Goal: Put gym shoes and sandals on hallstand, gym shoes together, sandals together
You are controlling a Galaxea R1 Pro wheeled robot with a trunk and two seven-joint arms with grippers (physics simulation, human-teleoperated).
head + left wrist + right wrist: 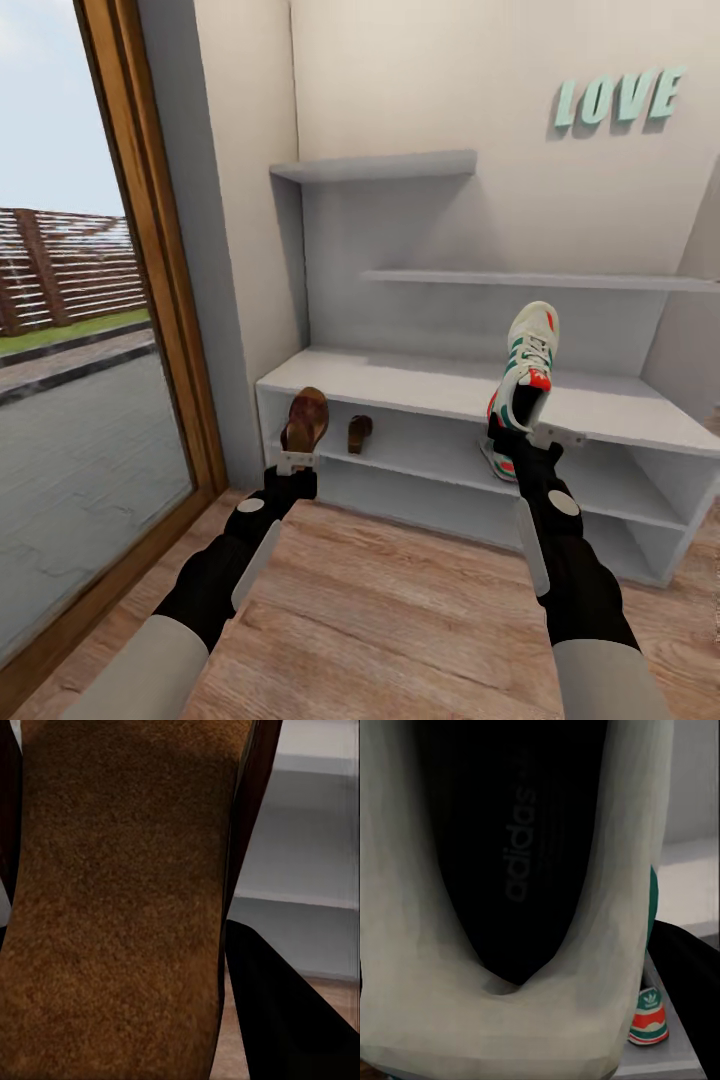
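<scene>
- The white hallstand (420, 385) is seen against the back wall, with a flat top, two open shelves under it and thin wall shelves above.
- The wood-plank corridor floor (400, 610) is spread out in front of the hallstand, and a big window with a wooden frame (150, 250) is seen at the left.
- Teal letters spelling LOVE (620, 98) are fixed high on the wall.
- One gym shoe (527, 365) is held up by the right gripper (521, 440), toe pointing up, in front of the hallstand's top; the gripper is closed on the shoe's heel end.
- In the right wrist view, the dark inside of this held shoe is seen close up, with a brand name printed on it.
- A second gym shoe (497, 455) is lying on the upper open shelf, just behind the right gripper; its orange and teal heel shows in the right wrist view.
- One sandal (306, 420) is held upright by the left gripper (298, 462), in front of the hallstand's left end; the gripper is closed on its lower end.
- The other sandal (359, 433) is set on the upper open shelf, near the held one.
</scene>
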